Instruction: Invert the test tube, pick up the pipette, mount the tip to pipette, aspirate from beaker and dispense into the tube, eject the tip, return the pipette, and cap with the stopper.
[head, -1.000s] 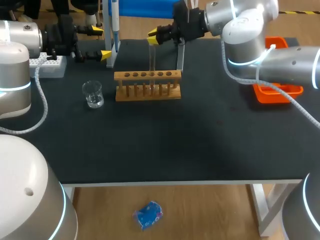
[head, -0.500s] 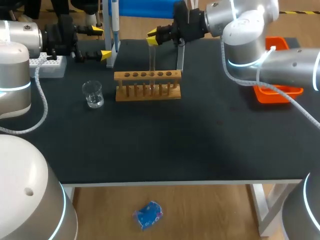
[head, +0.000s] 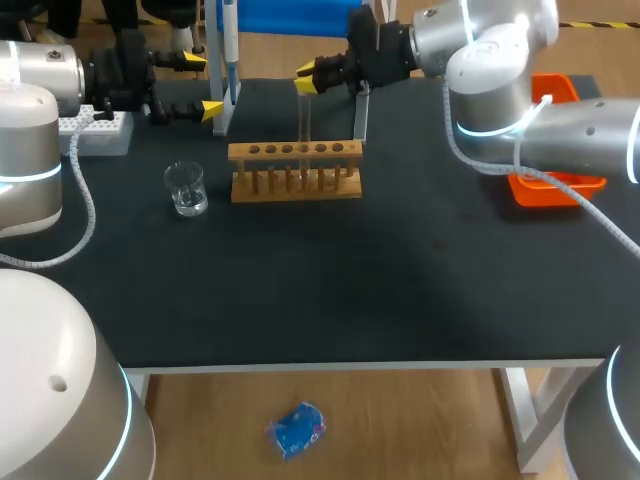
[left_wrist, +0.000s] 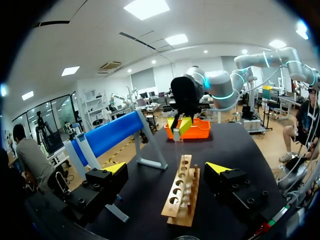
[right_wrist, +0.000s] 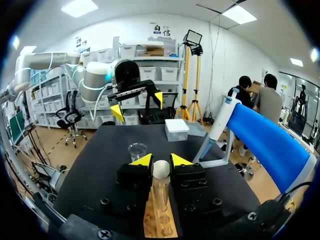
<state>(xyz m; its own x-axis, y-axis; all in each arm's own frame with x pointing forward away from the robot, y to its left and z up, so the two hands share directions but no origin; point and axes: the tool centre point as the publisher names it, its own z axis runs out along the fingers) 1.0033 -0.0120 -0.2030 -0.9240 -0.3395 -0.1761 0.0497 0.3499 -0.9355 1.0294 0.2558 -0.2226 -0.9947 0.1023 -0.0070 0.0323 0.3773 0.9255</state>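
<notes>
Far to the left of the wooden rack (head: 296, 170), a white box (head: 97, 130) sits at the back of the worktop (head: 340, 290). My left arm partly hides it, so I cannot tell what is in it. My left hand (head: 200, 85) hangs behind and to the left of the rack. Its two fingers are spread wide and there is nothing between them.

Just to the left of the rack, a little apart from it, stands the glass beaker (head: 186, 188). It is upright and clear, and I cannot tell how much liquid it contains.

Behind the rack, the blue pipette (head: 280, 15) rests on its white stand (head: 223, 108).

The rack has a row of round holes along its top bar. From the head view I cannot see into them.

Above the middle of the rack, my right hand (head: 308, 78) is clenched on the upper end of the test tube (head: 304, 118). One yellow-tipped finger presses on each side of it. The tube hangs upright, with its lower part down through a hole in the top bar. The glass looks clear, and I see no liquid in it.

To the right of the rack, well apart, lies an orange tray (head: 560, 188). My right arm covers most of it, so its contents are hidden.
</notes>
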